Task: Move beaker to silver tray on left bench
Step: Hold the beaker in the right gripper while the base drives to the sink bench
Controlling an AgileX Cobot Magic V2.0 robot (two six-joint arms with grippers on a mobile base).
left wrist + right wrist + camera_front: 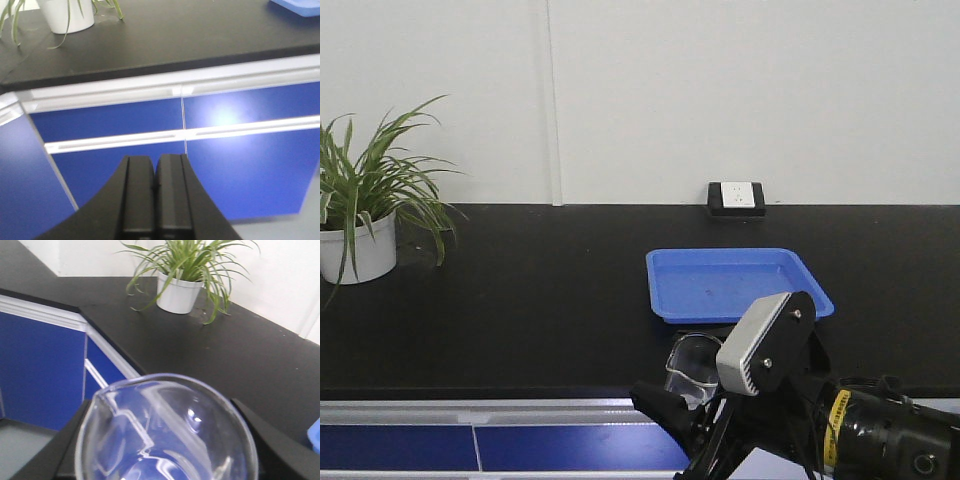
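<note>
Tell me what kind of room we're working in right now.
Probably a laboratory: a long matte black bench top over blue cabinet fronts, a small clear glass beaker with a pouring lip, and a bright blue plastic tray.

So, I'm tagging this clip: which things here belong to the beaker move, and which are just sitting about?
In the job: beaker, right gripper holding it, black bench. The silver tray is not in view.
Lying about: potted plant, blue tray, wall socket.
</note>
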